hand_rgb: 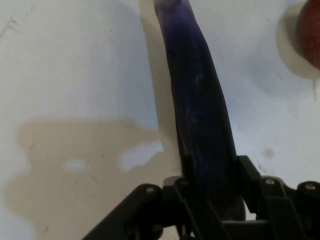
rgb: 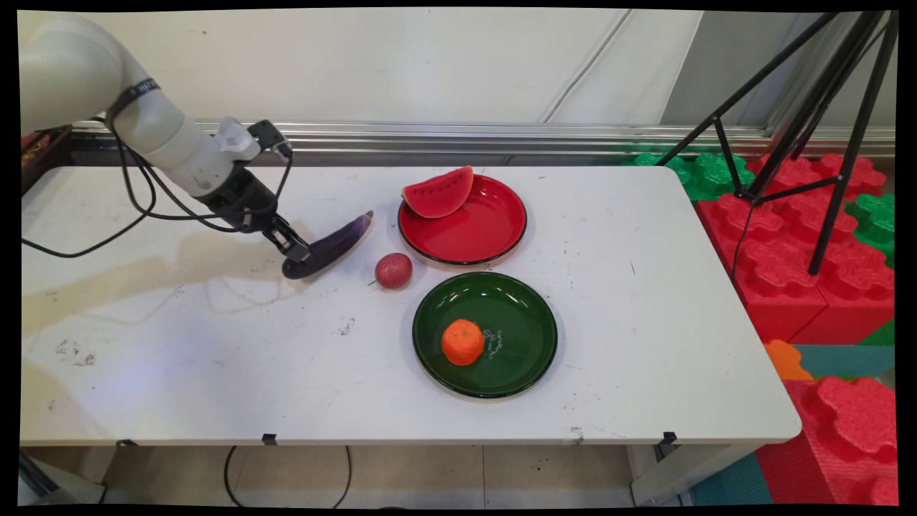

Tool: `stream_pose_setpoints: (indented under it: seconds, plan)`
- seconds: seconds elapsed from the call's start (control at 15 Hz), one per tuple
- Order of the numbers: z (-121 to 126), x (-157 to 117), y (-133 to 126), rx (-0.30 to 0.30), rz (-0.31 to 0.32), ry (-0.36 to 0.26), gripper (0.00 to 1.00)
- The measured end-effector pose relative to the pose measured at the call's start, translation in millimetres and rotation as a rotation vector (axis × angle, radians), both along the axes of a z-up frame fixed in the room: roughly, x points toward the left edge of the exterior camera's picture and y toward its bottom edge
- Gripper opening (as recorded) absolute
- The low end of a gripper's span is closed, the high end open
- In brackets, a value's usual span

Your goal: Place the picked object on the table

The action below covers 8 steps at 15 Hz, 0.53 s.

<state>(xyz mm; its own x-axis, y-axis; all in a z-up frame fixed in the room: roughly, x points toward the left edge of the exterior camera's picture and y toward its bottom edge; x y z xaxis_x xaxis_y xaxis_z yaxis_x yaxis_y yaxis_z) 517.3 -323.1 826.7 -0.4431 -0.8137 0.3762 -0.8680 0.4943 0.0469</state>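
The black gripper [rgb: 296,252] is down low at the table [rgb: 215,344]. Its two fingers are closed around the fat end of a purple eggplant [rgb: 331,244]. In the hand view you can see the eggplant [hand_rgb: 200,115] sitting tight between the two fingers [hand_rgb: 248,176], one on each side, with the gripper [hand_rgb: 212,187] pinching it near the bottom of the picture. The long body of the eggplant sticks out past the fingers and its thin tip points toward the red plate [rgb: 473,233]. From these pictures I cannot tell if the eggplant rests on the table or is lifted a tiny bit.

The eggplant is to the left of the red plate, close to it but not touching. A slice of watermelon [rgb: 438,192] sits on the back left edge of the red plate. A small round red fruit [rgb: 393,270] lies on the table near the front left of the red plate, just beside the eggplant. A bit of that red fruit [hand_rgb: 309,35] shows at the top right corner of the hand view.

A green plate [rgb: 516,358] lies just in front of the red plate. An orange [rgb: 462,342] sits on the green plate, on its left side.

Off the table, far to the right of the red plate, there are big red and green blocks [rgb: 788,244] and a black tripod [rgb: 824,122].
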Motion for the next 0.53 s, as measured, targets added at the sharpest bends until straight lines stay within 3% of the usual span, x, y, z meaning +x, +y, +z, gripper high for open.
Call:
stream_pose_setpoints:
  seconds: [0.13,0.2,0.53]
  plan:
    - [-7.4,-1.6,-3.3,0.004,0.035,0.012,0.0]
    - [-9.7,-1.8,-4.3,0.005,0.047,0.016,1.0]
    - [-13.6,0.2,-6.2,-0.004,0.074,0.026,1.0]
